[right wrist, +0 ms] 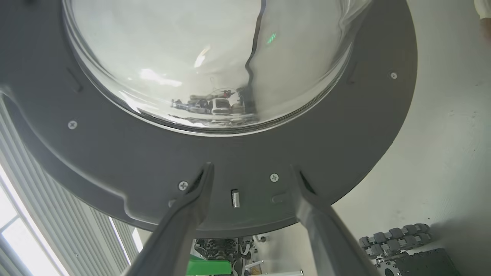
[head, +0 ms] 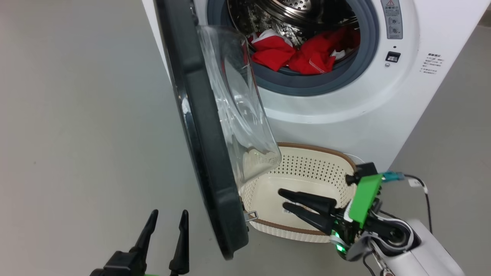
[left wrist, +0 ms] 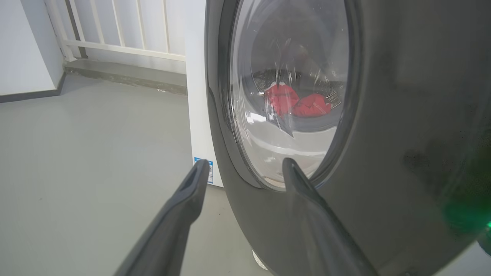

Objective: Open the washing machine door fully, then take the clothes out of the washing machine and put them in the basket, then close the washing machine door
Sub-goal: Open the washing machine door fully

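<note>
The washing machine (head: 383,115) stands on a grey floor (head: 76,134), white-fronted, with its drum mouth uncovered.

The washing machine door (head: 207,153) is swung out on the robot's left side of the opening and meets the head view almost edge-on. Its clear glass bowl bulges back toward the machine. Whether it is at full travel cannot be told.

The basket (head: 307,165) sits on the floor directly before the machine, below the drum mouth. Its near-left corner is partly behind the door's lower edge (as the head view has it). No garment lies in it.

The clothes (head: 307,53), red with white trim, lie inside the drum at its lower front, against the grey gasket (head: 307,86).

The right gripper (head: 282,198) hangs over the basket's interior, fingers apart and empty, pointing at the door's inner face. In the right wrist view the small metal latch hook (right wrist: 235,198) sits between its fingers. Contact with the door cannot be determined.

The left gripper (head: 170,212) is on the door's outer side, fingers spread and empty, clear of the rim in the head view.
</note>
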Robot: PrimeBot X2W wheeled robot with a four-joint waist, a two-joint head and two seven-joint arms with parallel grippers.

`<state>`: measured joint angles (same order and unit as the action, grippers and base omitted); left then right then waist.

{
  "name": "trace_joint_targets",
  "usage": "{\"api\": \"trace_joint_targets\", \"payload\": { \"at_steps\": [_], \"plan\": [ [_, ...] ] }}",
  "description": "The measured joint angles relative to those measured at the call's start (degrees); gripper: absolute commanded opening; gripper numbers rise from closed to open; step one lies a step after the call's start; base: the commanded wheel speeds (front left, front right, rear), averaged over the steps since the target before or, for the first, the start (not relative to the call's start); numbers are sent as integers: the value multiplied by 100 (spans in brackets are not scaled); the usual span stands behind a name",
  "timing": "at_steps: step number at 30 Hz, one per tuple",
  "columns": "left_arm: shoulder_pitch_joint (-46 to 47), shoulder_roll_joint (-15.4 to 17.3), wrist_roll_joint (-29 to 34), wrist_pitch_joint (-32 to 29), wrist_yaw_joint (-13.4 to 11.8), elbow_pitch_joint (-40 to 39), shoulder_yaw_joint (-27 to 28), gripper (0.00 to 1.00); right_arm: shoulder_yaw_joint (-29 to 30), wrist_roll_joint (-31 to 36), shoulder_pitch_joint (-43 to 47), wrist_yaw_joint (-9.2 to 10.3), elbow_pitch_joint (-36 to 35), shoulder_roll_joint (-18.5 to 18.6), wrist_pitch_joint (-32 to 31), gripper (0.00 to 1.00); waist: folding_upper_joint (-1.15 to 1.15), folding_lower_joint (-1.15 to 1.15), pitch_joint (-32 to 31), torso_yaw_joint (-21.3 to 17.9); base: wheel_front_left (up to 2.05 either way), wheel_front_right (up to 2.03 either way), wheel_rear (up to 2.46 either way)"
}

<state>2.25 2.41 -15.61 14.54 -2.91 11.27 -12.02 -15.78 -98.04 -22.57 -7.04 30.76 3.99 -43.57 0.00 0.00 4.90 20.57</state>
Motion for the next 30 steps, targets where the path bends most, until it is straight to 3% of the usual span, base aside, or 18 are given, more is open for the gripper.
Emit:
{"api": "trace_joint_targets", "payload": {
  "at_steps": [10, 14, 24, 30],
  "plan": [
    [-1, 0, 0, 0, 35, 9, 86, 100, 363, 321, 529, 0, 8, 103, 491, 100, 0, 0, -28, -100, 0, 0, 0],
    [-2, 0, 0, 0, 35, 9, 100, 100, 369, 846, 674, 0, -8, 226, 1011, 100, 0, 0, -30, -133, 0, 0, 0],
    [-2, -1, 0, 0, 35, 8, 131, 100, -245, 2001, 772, 0, -186, 623, 2296, 100, 0, 0, 24, -202, 0, 0, 0],
    [-2, -1, 0, 0, 35, 9, 131, 100, -880, 2697, 769, 0, -387, 999, 3543, 100, 0, 0, 25, -204, 0, 0, 0]
  ]
}}
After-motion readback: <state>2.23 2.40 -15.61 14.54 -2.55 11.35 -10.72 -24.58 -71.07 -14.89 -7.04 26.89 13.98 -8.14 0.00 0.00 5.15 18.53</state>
